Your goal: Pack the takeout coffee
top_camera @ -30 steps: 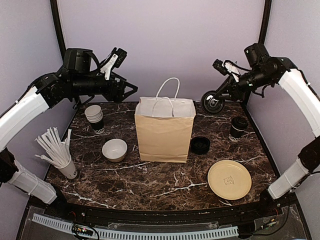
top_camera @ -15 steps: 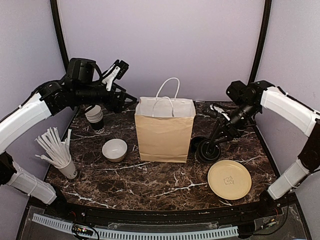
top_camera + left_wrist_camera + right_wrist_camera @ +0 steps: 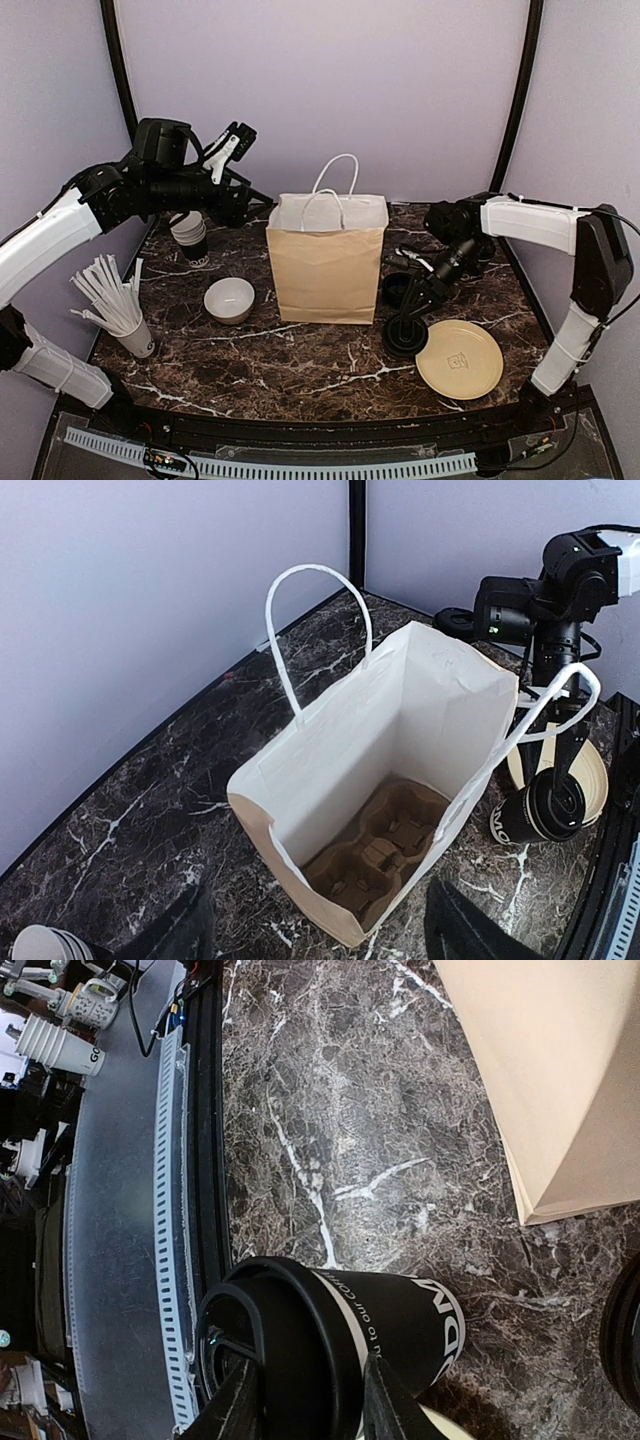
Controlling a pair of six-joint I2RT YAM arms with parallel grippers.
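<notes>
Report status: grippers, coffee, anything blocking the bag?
Left gripper open, raised left of paper bag. Right gripper shut on lidded cup, low beside plate, outside bag. Carrier inside bag empty. Lid stack beside bag, near cup.

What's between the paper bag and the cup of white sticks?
A white bowl sits between the paper bag and the cup of white sticks, seen in the top view.

You saw a black cup (image 3: 400, 1330) with white lettering at 4 o'clock of the tan, white-lined bag (image 3: 325, 275); the table (image 3: 300, 370) was dark brown, white-veined marble.
</notes>
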